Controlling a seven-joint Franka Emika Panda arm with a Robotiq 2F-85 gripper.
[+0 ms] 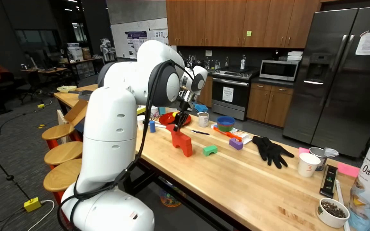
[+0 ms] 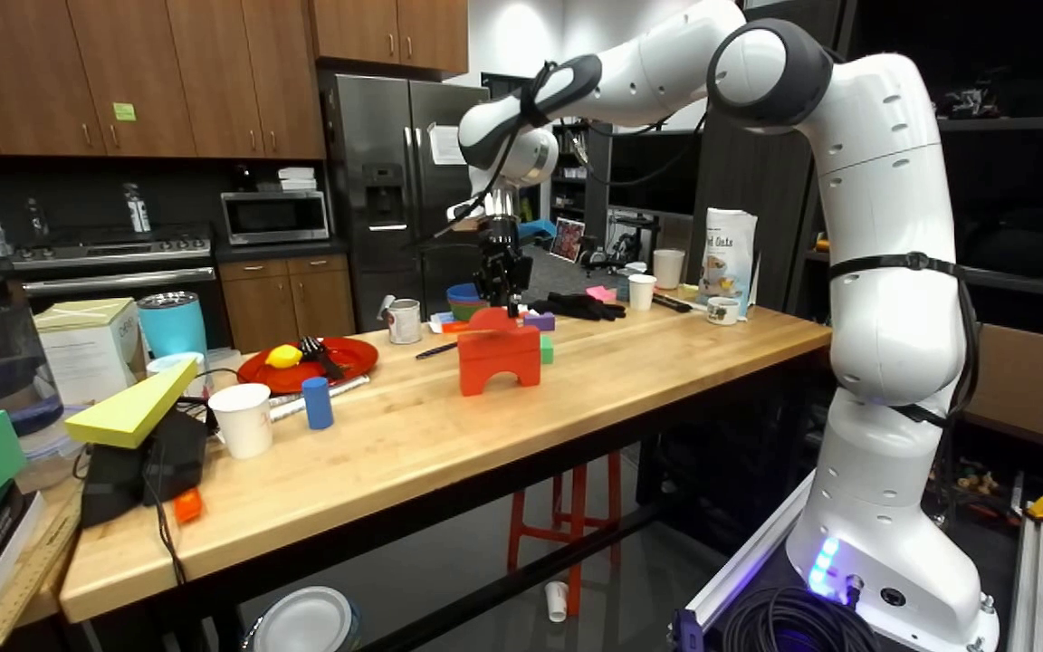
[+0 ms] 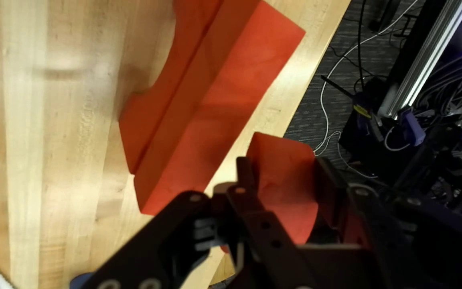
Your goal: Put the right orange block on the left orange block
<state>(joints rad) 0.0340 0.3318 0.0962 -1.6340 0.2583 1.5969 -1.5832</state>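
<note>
Gripper (image 3: 284, 173): In the wrist view, you pinch the small orange block (image 3: 289, 192) with it, pressing from both sides.
Small orange block: Held in your grip, it shows just above the large orange block (image 2: 494, 351) in an exterior view; whether the two touch, you cannot tell.
Large orange block: It stands on your table (image 1: 242, 179), an arched opening at its foot.
Green block (image 1: 210, 150): It sits near the large orange block.
Red plate (image 2: 358, 355): It bears a lemon (image 2: 284, 356), a blue cylinder (image 2: 318, 404) standing near its rim.
</note>
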